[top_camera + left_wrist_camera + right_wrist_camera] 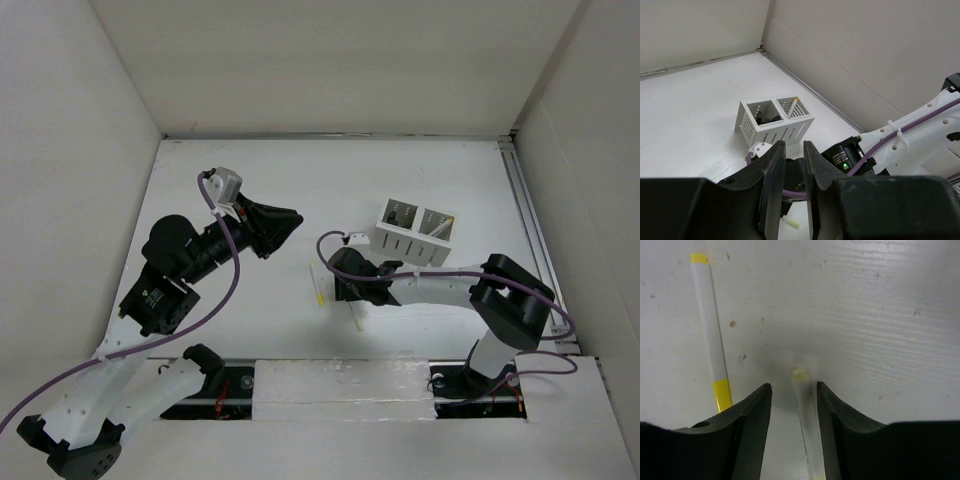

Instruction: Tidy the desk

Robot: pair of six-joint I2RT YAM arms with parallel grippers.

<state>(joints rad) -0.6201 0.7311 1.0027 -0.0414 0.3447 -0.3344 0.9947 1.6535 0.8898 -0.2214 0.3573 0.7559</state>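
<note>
Matte white desk (250,170), flat and bare-looking, white panels (80,150) round it, thin metal rail (527,230) along its rt edge.

L gripper (293,220) is up off the desk's left-centre, fingers (772,175) a narrow gap apart w/ nothing btwn them. Right of it a yellow-banded pen (317,285) lies flat on the desk. R gripper (792,386) is low over mid-desk, jaws apart, straddling a pale, yellow-tipped pen (802,405) that sits closer to the rt finger, not clamped. Further rt the slotted holder box (415,232) stands on the desk. In the L wrist view its left compartment has dark items (762,116), and the right one has a yellow-tipped stick (791,106) leaning.
</note>
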